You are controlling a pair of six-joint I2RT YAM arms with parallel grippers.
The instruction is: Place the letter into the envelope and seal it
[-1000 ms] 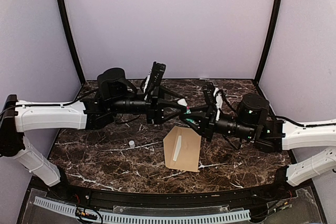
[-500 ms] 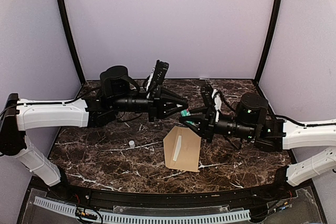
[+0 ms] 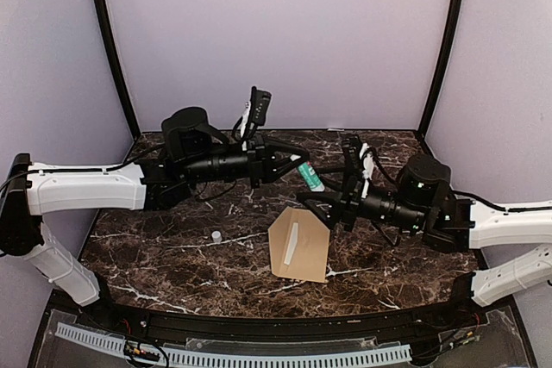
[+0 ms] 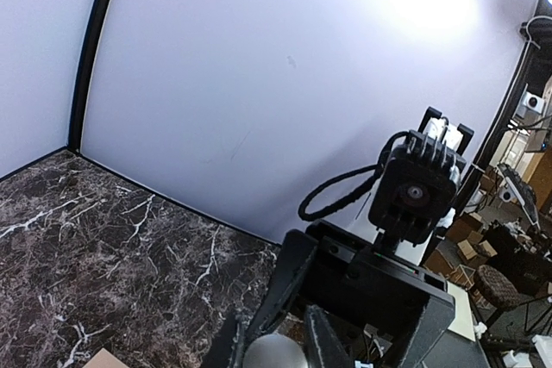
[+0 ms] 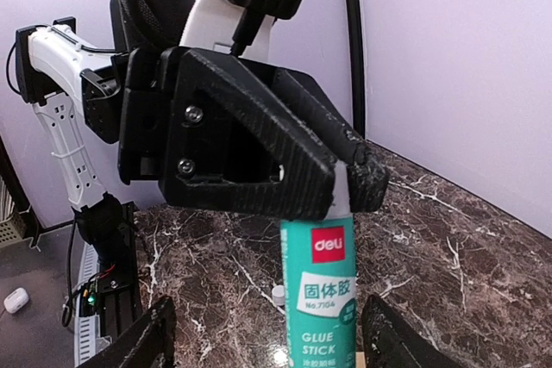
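Observation:
The brown envelope (image 3: 300, 246) lies flat on the marble table (image 3: 155, 256), a pale strip on its face. The letter does not show in any view. My left gripper (image 3: 297, 164) is shut on the white top of a teal glue stick (image 3: 310, 177), held in the air above the envelope's far edge. In the right wrist view the glue stick (image 5: 329, 290) hangs from the left gripper's black fingers (image 5: 259, 157). My right gripper (image 5: 269, 306) stands open, its fingers wide on either side of the stick and not touching it. The left gripper (image 4: 274, 333) clamps the stick's grey round end (image 4: 272, 354).
A small white cap (image 3: 216, 235) stands on the table left of the envelope, and shows as the cap (image 5: 279, 293) behind the stick. The right arm's wrist (image 4: 379, 282) sits close in front of the left gripper. Purple walls enclose the table.
The left gripper closed on the glue stick's top. The right gripper then opened, let the stick go and drew back slightly to the right. The stick now hangs from the left gripper alone.

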